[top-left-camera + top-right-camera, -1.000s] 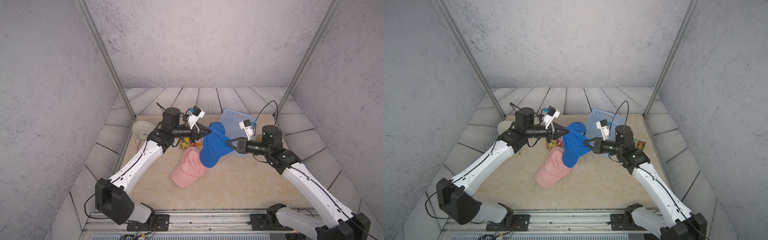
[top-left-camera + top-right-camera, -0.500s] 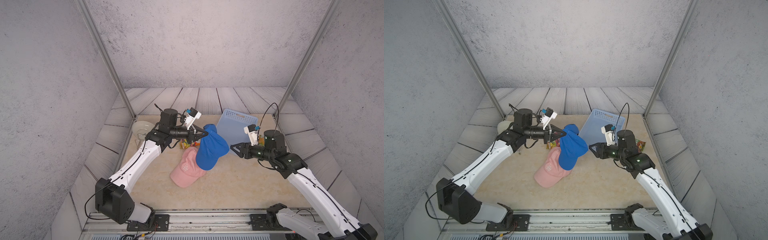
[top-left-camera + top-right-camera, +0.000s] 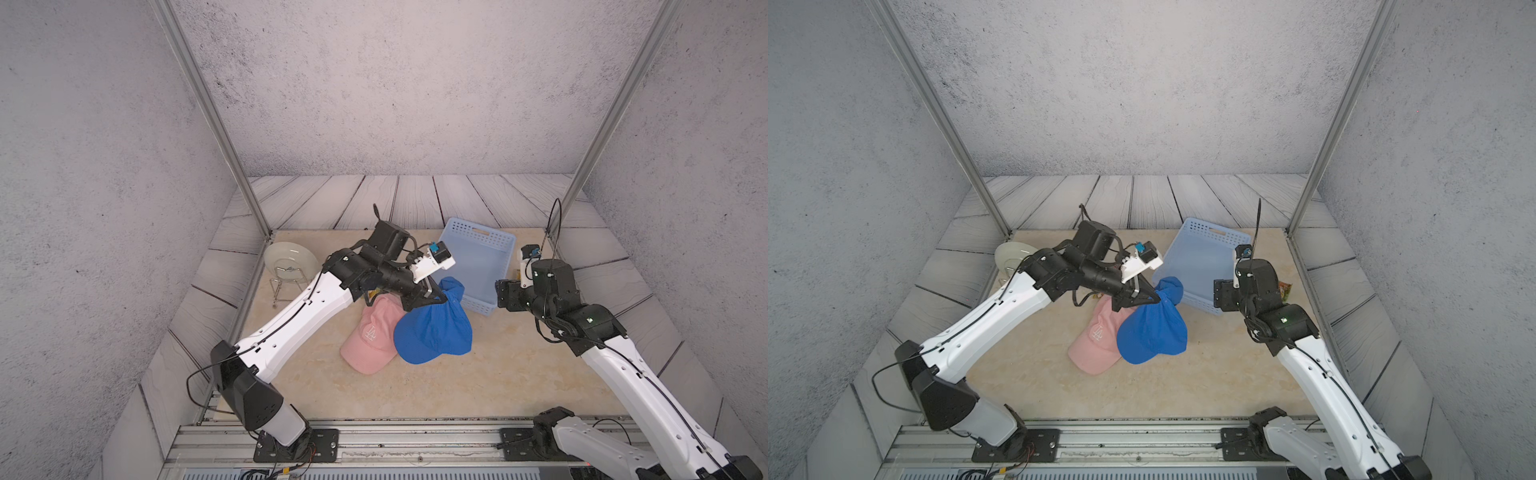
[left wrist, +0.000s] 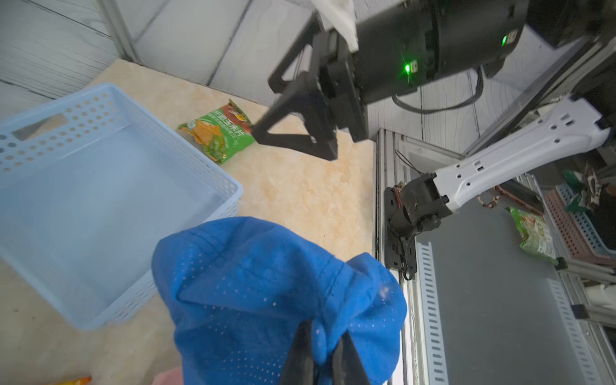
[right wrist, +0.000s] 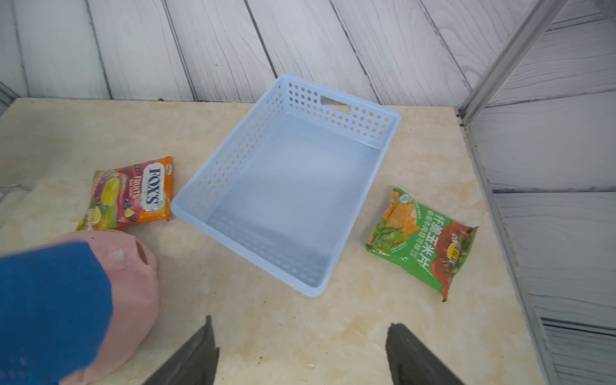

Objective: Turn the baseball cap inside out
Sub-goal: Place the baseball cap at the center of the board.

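One blue cap (image 3: 432,332) hung bunched from the left pincer (image 4: 324,350), which was clamped shut on a fold of its mesh crown. The cap's lower edge hung clear of the desk (image 3: 519,374), overlapping a pink cap (image 3: 374,332). The turning looked partway at best. Next, the right pincer (image 5: 301,322), wide open, empty and well apart by the basket (image 3: 478,233), would need a hold on the rim. The left arm reached high and forward; the right was folded, wrist raised.
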You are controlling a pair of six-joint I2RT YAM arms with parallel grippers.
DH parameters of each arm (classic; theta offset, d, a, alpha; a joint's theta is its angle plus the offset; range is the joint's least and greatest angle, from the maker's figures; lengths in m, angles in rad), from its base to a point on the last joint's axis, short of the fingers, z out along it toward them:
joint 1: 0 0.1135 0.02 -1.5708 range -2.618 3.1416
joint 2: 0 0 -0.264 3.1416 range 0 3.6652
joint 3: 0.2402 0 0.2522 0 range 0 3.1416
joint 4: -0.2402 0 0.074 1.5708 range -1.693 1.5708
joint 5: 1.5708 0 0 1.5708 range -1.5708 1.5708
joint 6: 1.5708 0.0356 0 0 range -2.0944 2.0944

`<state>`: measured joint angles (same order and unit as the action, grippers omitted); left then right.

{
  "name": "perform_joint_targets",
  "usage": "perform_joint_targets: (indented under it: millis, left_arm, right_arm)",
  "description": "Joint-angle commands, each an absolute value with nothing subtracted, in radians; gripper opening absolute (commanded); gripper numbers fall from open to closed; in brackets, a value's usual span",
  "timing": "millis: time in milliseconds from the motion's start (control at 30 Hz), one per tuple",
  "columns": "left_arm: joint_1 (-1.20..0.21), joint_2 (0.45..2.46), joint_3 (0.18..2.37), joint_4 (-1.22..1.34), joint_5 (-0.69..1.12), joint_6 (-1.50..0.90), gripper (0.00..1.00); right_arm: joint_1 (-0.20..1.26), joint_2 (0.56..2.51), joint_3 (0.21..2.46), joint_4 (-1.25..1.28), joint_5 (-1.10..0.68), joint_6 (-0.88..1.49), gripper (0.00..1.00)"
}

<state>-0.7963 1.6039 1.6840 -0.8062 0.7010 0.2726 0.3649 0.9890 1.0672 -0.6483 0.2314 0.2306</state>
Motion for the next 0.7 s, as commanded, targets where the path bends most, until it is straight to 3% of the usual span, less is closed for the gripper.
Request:
perform_joint_targets:
  millis: [0,167,267,367,400,467,667]
  left_arm:
    - [-0.853,1.725,1.692,-0.961,0.582,0.385,0.0]
    - [-0.907,1.892,1.694,-0.833,0.632,0.394,0.03]
    - [-0.919,1.971,1.753,-0.846,0.644,0.398,0.27]
    - [-0.919,1.989,1.803,-0.934,0.655,0.381,0.76]
    - [-0.915,1.972,1.794,-0.936,0.652,0.369,0.87]
    - [-0.903,1.91,1.743,-0.907,0.646,0.331,0.99]
    - [-0.777,1.674,1.443,-0.723,0.647,0.155,0.98]
  right_arm:
    - [0.359,0.969,1.047,-0.666,0.336,0.216,0.84]
    - [0.358,0.932,0.972,-0.662,0.278,0.265,0.84]
    - [0.358,0.927,0.95,-0.668,0.218,0.271,0.84]
    - [0.358,0.94,0.94,-0.693,0.139,0.284,0.84]
    - [0.358,0.948,0.942,-0.711,0.108,0.293,0.84]
    - [0.358,0.964,0.946,-0.748,0.042,0.314,0.86]
    - [0.36,1.006,0.945,-0.84,-0.16,0.376,0.87]
